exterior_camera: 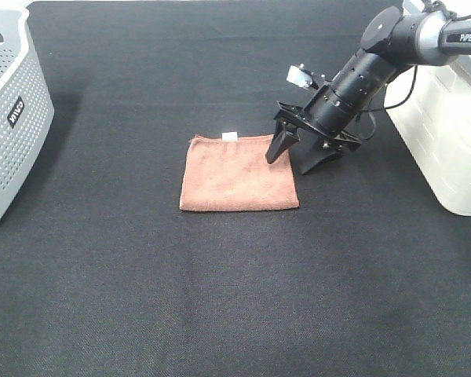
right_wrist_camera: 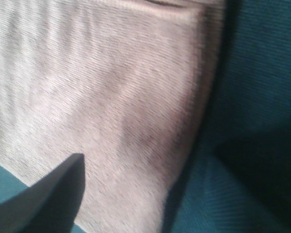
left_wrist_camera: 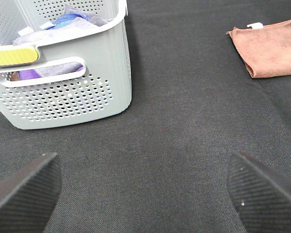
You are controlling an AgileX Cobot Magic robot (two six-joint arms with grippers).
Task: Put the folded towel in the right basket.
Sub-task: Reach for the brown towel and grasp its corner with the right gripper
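The folded brown towel (exterior_camera: pixel 237 173) lies flat on the black table, with a small white tag at its far edge. My right gripper (exterior_camera: pixel 289 165) is open and low at the towel's right edge: one finger is over the towel's far right corner, the other over the cloth just right of it. The right wrist view shows the towel (right_wrist_camera: pixel 102 97) close up with one fingertip (right_wrist_camera: pixel 53 194) above it. The right basket (exterior_camera: pixel 455 133) is white and stands at the right edge. My left gripper (left_wrist_camera: pixel 145 194) is open and empty; the towel (left_wrist_camera: pixel 269 46) is far from it.
A grey perforated basket (exterior_camera: pixel 12 118) stands at the left edge; it holds blue and purple cloths in the left wrist view (left_wrist_camera: pixel 63 92). The right arm reaches in from the top right, in front of the white basket.
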